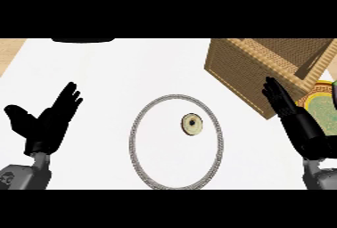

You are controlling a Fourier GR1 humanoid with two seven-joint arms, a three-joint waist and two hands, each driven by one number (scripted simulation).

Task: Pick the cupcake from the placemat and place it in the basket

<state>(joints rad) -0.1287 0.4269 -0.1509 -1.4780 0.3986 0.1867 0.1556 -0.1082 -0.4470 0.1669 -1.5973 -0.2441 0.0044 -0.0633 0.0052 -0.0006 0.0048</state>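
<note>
a small cupcake [191, 124] sits on a round white placemat [146, 169] on a white desk [99, 80]. a woven basket [263, 62] stands at upper right. the left hand [43, 122] and right hand [296, 120] rest open, holding nothing.

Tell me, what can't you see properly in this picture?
- Basket: its inside is only partly in sight in the head view; the top and right edges cut it off.
- Green plate: mostly hidden by the right hand and the right edge.
- Dark thing: cut by the top edge, can't tell what.
- Cupcake: too small for details.
</note>
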